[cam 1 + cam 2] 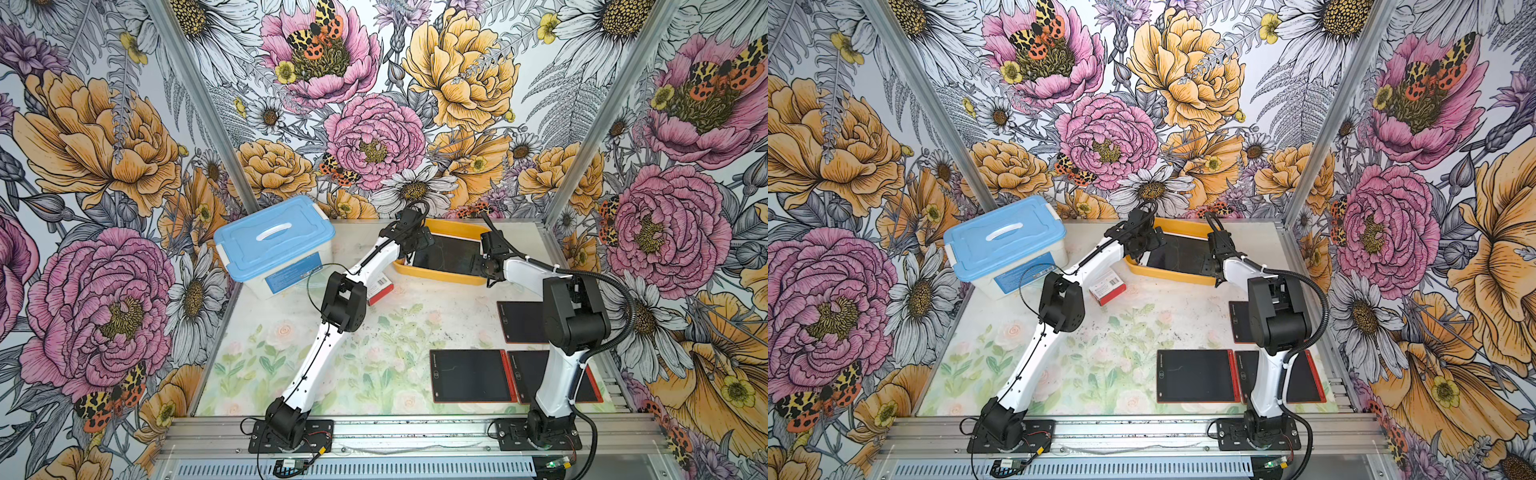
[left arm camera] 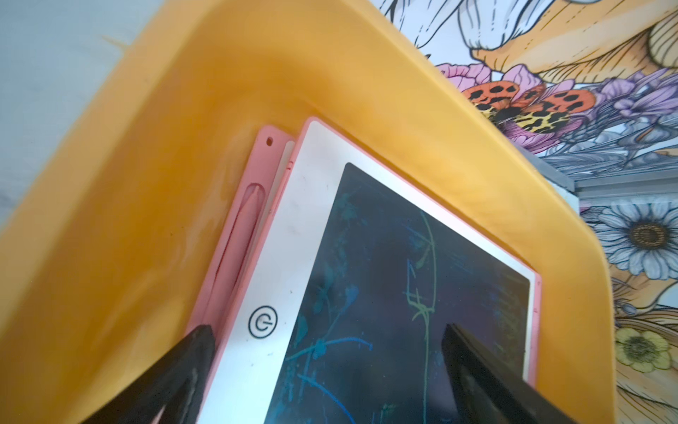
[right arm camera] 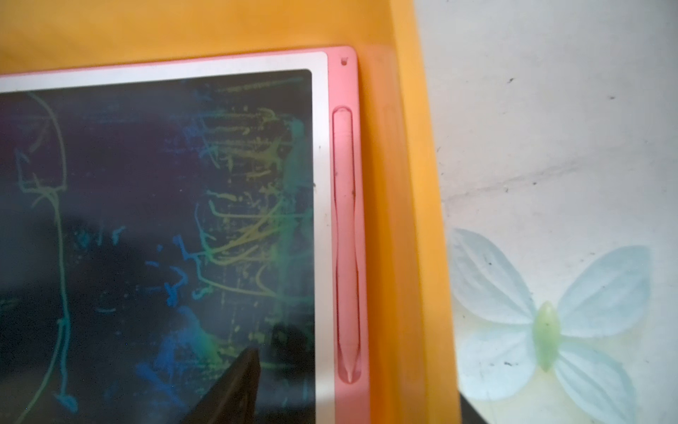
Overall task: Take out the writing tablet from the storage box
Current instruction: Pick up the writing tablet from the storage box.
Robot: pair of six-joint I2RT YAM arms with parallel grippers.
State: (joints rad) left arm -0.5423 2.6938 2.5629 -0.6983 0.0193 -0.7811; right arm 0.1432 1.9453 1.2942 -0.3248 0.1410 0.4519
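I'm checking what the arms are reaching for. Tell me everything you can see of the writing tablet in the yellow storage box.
The writing tablet is a flat slab: pink plastic frame, white bezel, dark screen scribbled in green and blue. A round button sits on one bezel; a pink stylus lies in a side slot. It lies face up in the storage box, seemingly over another pink tablet's edge. The open left gripper straddles its button end; contact cannot be told.

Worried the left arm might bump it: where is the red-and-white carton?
In both top views the red-and-white carton lies on the table left of centre, between the blue-lidded box and the yellow storage box, beside the left arm elbow.
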